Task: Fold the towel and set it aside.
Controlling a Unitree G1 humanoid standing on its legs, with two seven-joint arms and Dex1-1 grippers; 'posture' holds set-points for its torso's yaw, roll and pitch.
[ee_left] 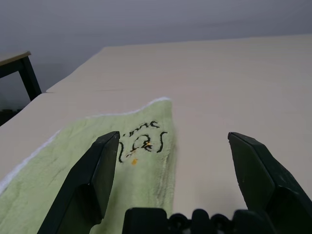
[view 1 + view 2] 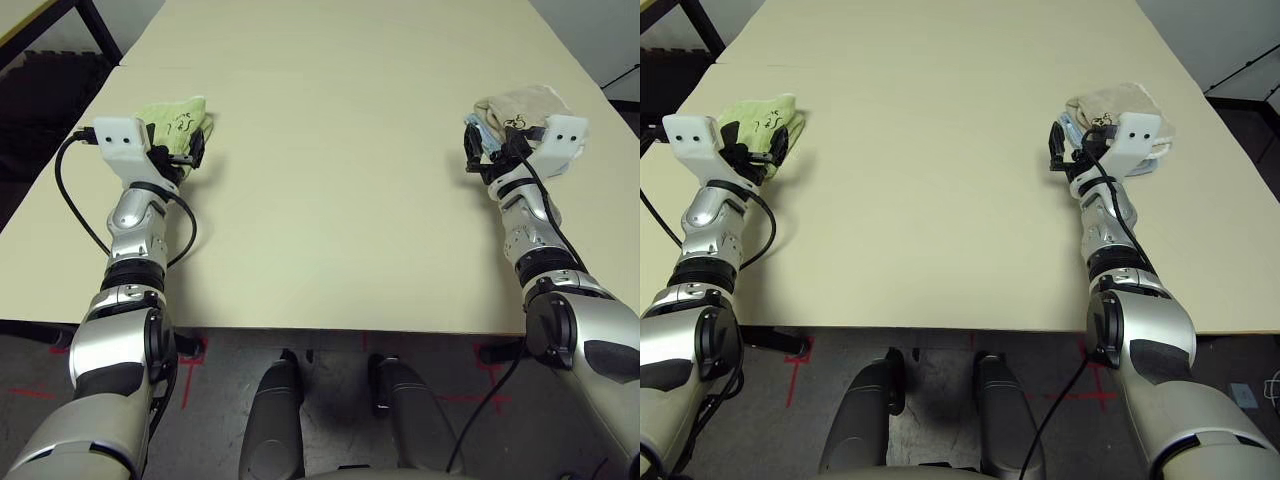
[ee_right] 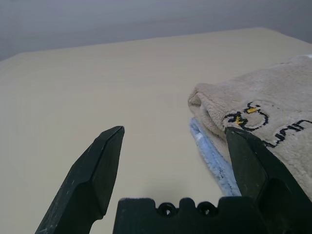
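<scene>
Beige towel point(image 2: 523, 108), folded, atop blue towel point(image 3: 210, 161).

Right arm hides part of the towel point(image 2: 520, 108); the blue towel point(image 3: 210, 157) beneath shows just an edge.

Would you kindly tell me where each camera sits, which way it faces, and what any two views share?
Left eye view: head, looking down at the cream table; both silver forearms show.
Right eye view: same scene from beside it.
Left wrist view: along the open left gripper over the lime-green terry towel.
Right wrist view: along the open right gripper beside the folded beige terry towel, which lies on a light blue towel.
Shared: the head and right wrist views both show the beige towel.
</scene>
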